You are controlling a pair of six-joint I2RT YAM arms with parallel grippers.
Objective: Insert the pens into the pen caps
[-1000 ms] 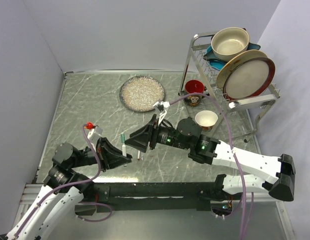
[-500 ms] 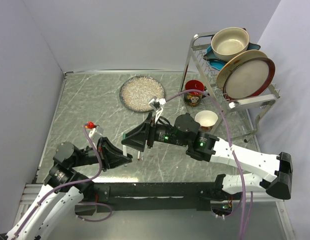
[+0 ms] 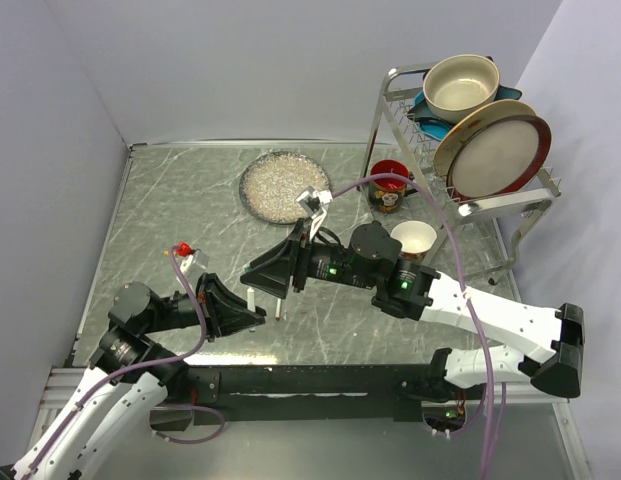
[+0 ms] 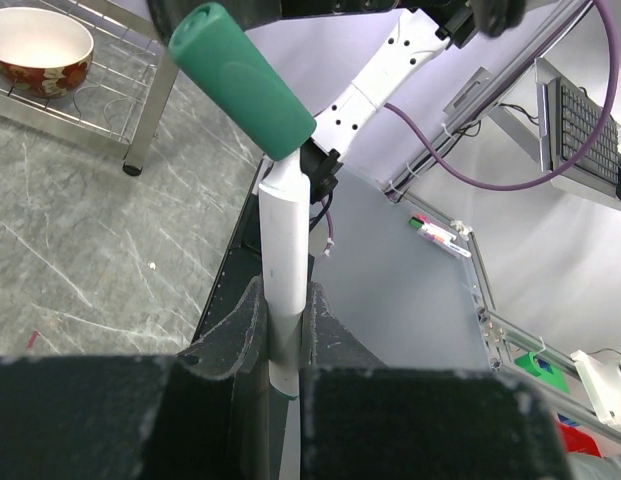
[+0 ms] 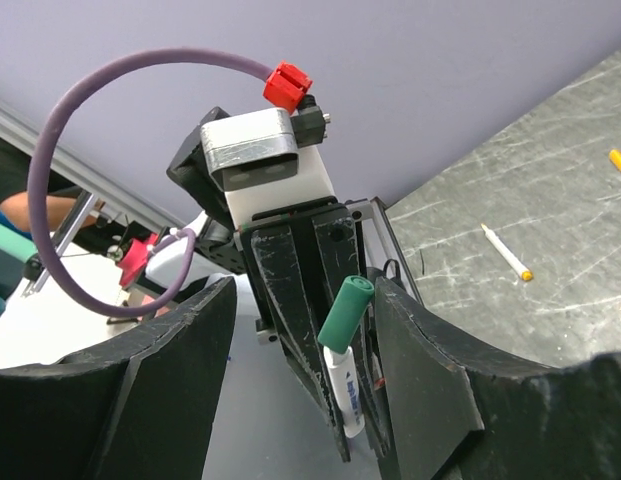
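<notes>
On the near side of the speckled plate (image 3: 284,186), and well apart from it, the left gripper (image 4: 280,335) is clamped on the lower half of a white pen (image 4: 283,225), holding it upright above the table (image 3: 180,215). A dark green cap (image 4: 240,80) sits on the pen's tip, but askew: it leans off the barrel's line, so I judge it only partly seated. The right gripper (image 5: 308,295) has its jaws wide apart on either side of the cap, with a clear gap on only one side and nothing in their grasp.

The step in hand is seating this cap. To do it well, the right gripper should close lightly on the cap and tip it back into line with the barrel. It should then press straight along the pen's axis — a sideways shove would likely pop the cap off or swivel the pen in the left jaws. The left hold serves best as a firm, low brace.
</notes>
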